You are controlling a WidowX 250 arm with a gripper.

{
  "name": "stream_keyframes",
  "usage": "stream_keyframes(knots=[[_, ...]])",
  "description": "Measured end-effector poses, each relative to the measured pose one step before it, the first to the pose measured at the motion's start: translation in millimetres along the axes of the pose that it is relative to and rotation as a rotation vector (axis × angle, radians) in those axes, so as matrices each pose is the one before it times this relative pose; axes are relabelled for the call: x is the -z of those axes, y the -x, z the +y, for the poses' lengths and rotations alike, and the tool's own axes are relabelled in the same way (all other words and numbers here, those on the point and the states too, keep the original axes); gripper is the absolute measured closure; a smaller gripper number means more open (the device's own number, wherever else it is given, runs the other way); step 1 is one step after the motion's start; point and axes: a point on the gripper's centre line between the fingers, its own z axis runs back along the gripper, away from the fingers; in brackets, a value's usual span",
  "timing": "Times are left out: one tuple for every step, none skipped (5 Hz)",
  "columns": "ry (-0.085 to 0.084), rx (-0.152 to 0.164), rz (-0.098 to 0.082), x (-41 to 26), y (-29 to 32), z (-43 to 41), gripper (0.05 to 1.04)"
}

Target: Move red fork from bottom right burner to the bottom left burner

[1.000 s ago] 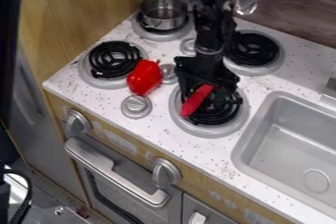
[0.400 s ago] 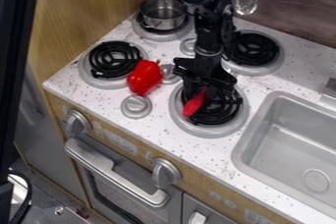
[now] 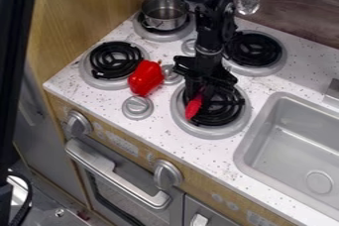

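Observation:
Over the bottom right burner point(image 3: 200, 130), the black gripper point(image 3: 200, 92) hangs low, in front of the coil's back left part. The red fork point(image 3: 193, 107) is at the left side of that burner. Its red lower end points toward the counter's front edge, while its upper end is hidden behind the gripper. Whether the gripper holds the fork cannot be told. The bottom left burner point(image 3: 116, 60) has a black coil in a grey ring, with no fork on it.
A red pepper point(image 3: 145, 78) lies between the two front burners, touching or close to the left one's ring. Near it are round grey knobs point(image 3: 137, 107). A metal pot point(image 3: 164, 13) stands on the back left burner. The sink point(image 3: 291, 145) is at the right.
The gripper has shifted slightly left. The fork has turned to a steeper angle, and less of its upper part shows beside the gripper. The pepper and pot have stayed put.

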Motion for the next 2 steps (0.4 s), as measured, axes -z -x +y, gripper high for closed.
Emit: stream_keyframes(knots=[[-0.0214, -0.0301, -0.1363, -37.22, -19.27, 14.60, 0.977], [-0.0343, -0.0509, -0.0128, -9.55, -3.48, 29.21, 1.029]])
